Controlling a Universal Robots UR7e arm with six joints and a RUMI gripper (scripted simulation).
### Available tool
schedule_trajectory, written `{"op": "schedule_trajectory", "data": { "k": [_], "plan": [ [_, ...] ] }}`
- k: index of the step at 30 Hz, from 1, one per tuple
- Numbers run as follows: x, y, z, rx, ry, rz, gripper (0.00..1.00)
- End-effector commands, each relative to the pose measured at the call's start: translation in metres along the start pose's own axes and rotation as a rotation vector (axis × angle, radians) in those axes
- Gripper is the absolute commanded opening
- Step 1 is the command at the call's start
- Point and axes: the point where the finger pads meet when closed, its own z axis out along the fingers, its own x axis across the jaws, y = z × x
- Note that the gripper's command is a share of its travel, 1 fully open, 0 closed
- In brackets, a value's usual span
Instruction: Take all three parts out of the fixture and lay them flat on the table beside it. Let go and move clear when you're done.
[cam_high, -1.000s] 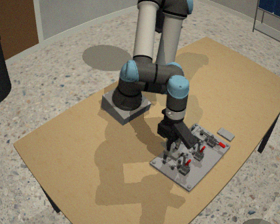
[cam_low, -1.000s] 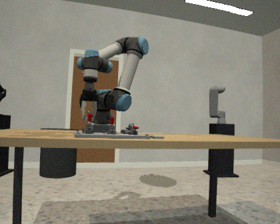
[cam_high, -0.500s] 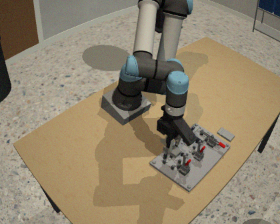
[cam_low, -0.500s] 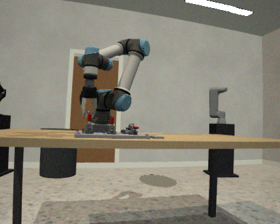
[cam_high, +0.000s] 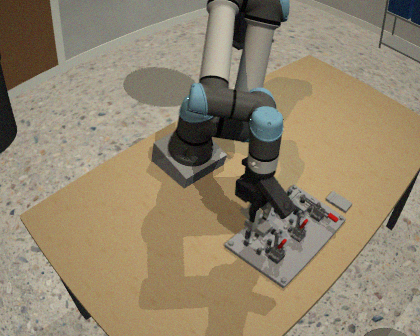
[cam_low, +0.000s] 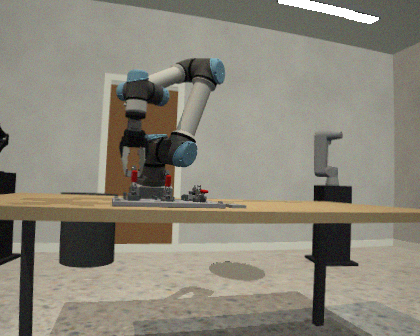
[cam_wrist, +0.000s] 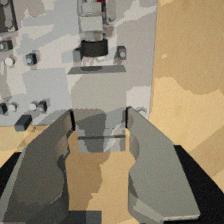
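My gripper (cam_high: 257, 223) (cam_low: 134, 171) (cam_wrist: 100, 109) is shut on a flat grey part (cam_wrist: 100, 122), holding it between the fingertips above the fixture (cam_high: 302, 257) (cam_low: 170, 204) (cam_wrist: 141, 30), near its side toward the robot base. The wrist view shows the part in front of a clamp. Another grey flat part (cam_high: 339, 201) (cam_low: 236, 206) lies flat on the table, beside the fixture's far right corner. The third part cannot be told apart from the fixture's grey fittings; the arm hides some of them.
Two clamps have upright red handles (cam_high: 281, 244) (cam_high: 303, 223) (cam_low: 134, 176) (cam_low: 168, 181). A third clamp's red handle (cam_high: 332, 217) (cam_low: 203, 191) lies low. Small pegs stand on the plate. The robot's grey base block (cam_high: 170, 165) is behind the fixture.
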Motion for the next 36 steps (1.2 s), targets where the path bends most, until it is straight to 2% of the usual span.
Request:
{"op": "schedule_trajectory", "data": {
  "k": [1,18,36],
  "plan": [
    [0.000,0.000,0.000,0.001,0.001,0.000,0.00],
    [0.007,0.000,0.000,0.001,0.001,0.000,0.00],
    [0.048,0.000,0.000,0.001,0.001,0.000,0.00]
  ]
}}
